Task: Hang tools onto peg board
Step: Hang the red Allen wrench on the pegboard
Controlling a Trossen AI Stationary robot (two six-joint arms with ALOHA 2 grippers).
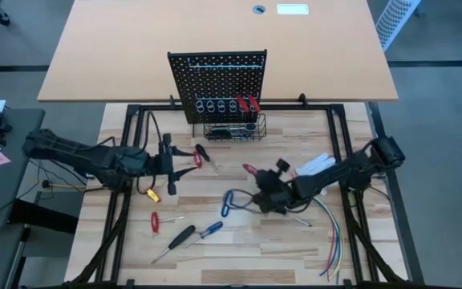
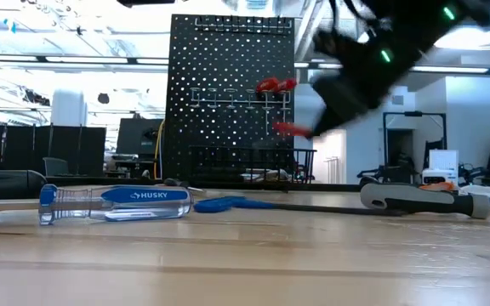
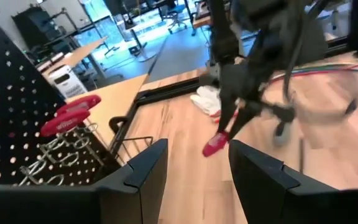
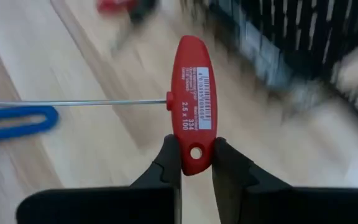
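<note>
gripping one end of a red plastic t-handle hex key [image 4: 194,99], right gripper [image 4: 196,163] holds it lifted mid-table, near the upright black perforated peg board [image 1: 217,76]; pickup step, next carry to a ring holder. handle's long axis points away from fingers, thin shaft sticks out sideways. left gripper [image 3: 192,165] spread, empty, waiting left of centre.

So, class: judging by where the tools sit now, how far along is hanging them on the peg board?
Done: two red-handled tools hang on the peg board. In hand: the right end effector grips a red T-handle hex key. The left end effector waits open. Left: several screwdrivers and other tools lie on the table.
</note>
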